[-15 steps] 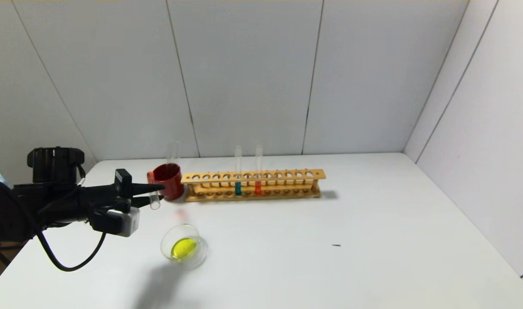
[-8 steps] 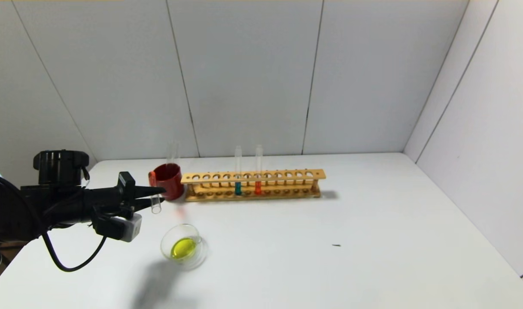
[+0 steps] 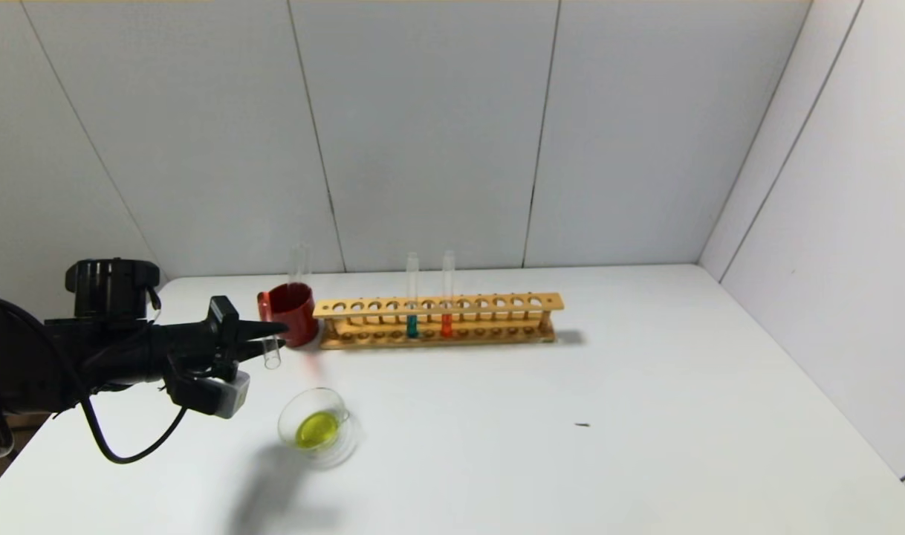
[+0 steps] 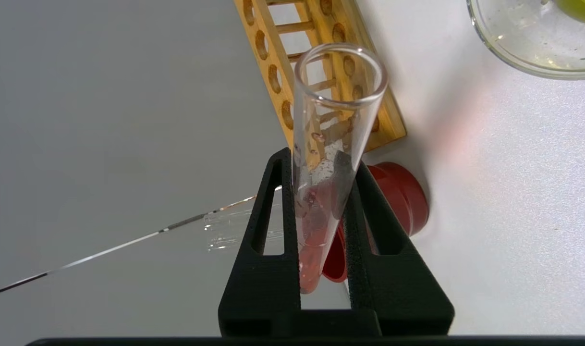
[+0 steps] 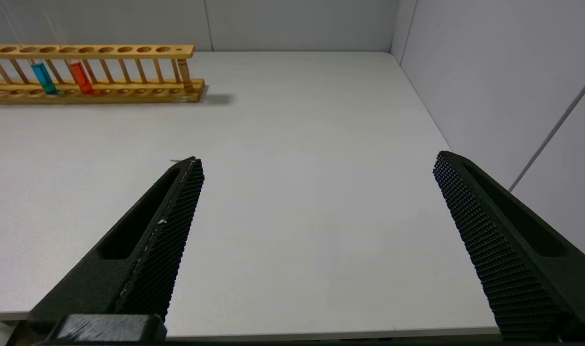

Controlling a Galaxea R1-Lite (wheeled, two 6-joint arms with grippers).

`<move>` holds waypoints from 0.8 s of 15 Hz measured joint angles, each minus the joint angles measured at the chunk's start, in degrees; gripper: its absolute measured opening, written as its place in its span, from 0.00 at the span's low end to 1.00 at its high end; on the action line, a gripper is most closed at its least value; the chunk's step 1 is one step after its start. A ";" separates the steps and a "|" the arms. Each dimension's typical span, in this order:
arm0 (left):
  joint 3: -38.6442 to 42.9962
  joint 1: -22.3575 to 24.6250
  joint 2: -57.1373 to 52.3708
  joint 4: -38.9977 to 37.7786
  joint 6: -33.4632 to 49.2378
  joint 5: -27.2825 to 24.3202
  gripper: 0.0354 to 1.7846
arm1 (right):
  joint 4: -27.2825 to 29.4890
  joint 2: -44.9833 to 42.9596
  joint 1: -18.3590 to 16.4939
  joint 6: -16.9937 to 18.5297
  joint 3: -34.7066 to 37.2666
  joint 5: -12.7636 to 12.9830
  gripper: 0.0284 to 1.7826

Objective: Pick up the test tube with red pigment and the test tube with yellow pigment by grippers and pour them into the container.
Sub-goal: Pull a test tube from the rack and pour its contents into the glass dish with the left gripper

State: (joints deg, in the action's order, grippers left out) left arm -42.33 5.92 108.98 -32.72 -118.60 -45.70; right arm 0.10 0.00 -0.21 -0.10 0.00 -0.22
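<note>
Beyond the left hand (image 3: 273,336), clamped on a slim red-tinted glass tube (image 4: 327,158), the low clear glass dish (image 3: 317,426) sits off-line, so tipping now would probably spill red onto the tabletop (image 3: 571,416).

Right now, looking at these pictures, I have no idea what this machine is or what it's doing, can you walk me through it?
It is a two-armed robot at a white table. One picture looks down from its head; the other two come from cameras on its wrists.

The black left gripper, at the table's left side, is shut on a slim clear glass test tube tipped over, with a little red liquid inside. The right gripper hangs open over bare table, holding nothing.

On the table: a small round clear glass dish with yellow liquid, a dark red cup holding an empty-looking tube, and a long wooden rack with one teal-filled tube and one red-orange tube.
</note>
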 joint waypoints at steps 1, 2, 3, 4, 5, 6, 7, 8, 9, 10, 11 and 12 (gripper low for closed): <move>-0.06 -0.15 0.13 0.04 -0.78 0.04 0.16 | 0.00 0.00 0.02 -0.01 0.00 0.00 0.98; -0.06 -0.20 0.22 0.06 -1.93 0.11 0.16 | 0.00 0.00 0.02 -0.01 0.00 0.00 0.98; -0.04 -0.22 0.22 0.04 -2.84 0.11 0.16 | 0.00 0.00 0.05 -0.01 0.00 0.00 0.98; 0.21 -0.26 0.26 0.12 -3.72 0.11 0.16 | 0.00 0.00 0.05 0.00 0.00 -0.02 0.98; 0.27 -0.33 0.30 0.12 -4.11 0.12 0.16 | 0.00 0.00 0.05 0.00 0.00 -0.02 0.98; 0.33 -0.33 0.33 0.12 -4.58 0.17 0.16 | 0.00 0.00 0.05 0.00 0.00 0.00 0.98; 0.35 -0.33 0.33 0.12 -5.35 0.17 0.16 | 0.00 0.00 0.05 0.00 0.00 -0.02 0.98; 0.35 -0.33 0.33 0.11 -6.12 0.28 0.16 | 0.00 0.00 0.05 -0.04 0.00 -0.02 0.98; 0.35 -0.30 0.33 0.17 -6.86 0.61 0.16 | 0.00 0.00 0.02 -0.01 0.00 -0.02 0.98; 0.33 -0.17 0.33 0.30 -7.94 1.06 0.16 | 0.00 0.00 0.02 0.00 0.00 0.00 0.98; 0.29 -0.04 0.33 0.94 -9.26 1.35 0.16 | 0.00 0.00 0.02 0.00 0.00 -0.02 0.98; 0.27 -0.04 0.28 1.99 -10.23 1.48 0.16 | 0.00 0.00 0.00 0.00 0.00 -0.02 0.98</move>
State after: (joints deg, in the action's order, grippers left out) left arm -42.06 5.89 109.26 -30.73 -128.83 -44.23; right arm 0.10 0.00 -0.21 -0.10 0.00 -0.24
